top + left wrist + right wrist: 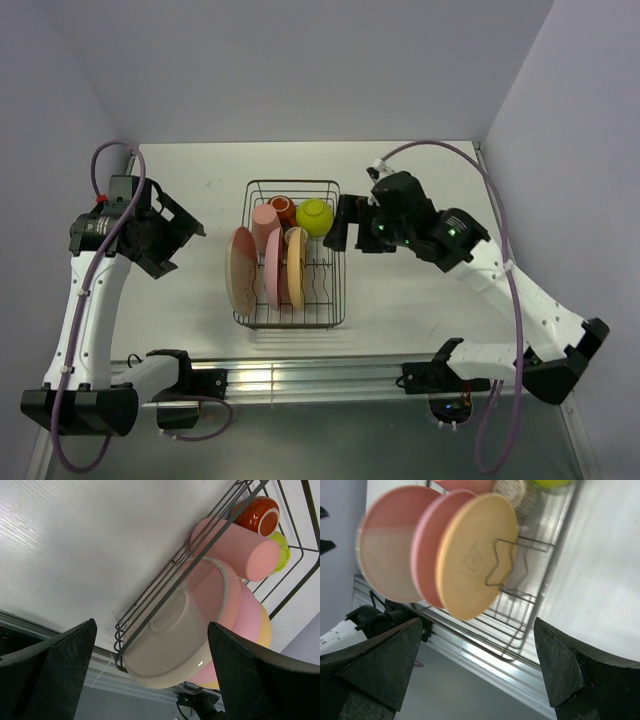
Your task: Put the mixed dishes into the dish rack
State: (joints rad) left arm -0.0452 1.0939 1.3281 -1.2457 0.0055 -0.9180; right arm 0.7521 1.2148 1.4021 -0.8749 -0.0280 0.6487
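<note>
The black wire dish rack stands mid-table. In its near half three plates stand on edge: pink-and-cream, pink and yellow-orange. In the far half are the salmon tumbler, red-orange cup, lime-green bowl and small tan bowl. My left gripper is open and empty, left of the rack; its wrist view shows the pink-and-cream plate and tumbler. My right gripper is open and empty, just right of the rack; its view shows the yellow-orange plate.
White walls close in the table at the back and both sides. A metal rail runs along the near edge between the arm bases. Bare white tabletop lies right of the rack, and more to its left.
</note>
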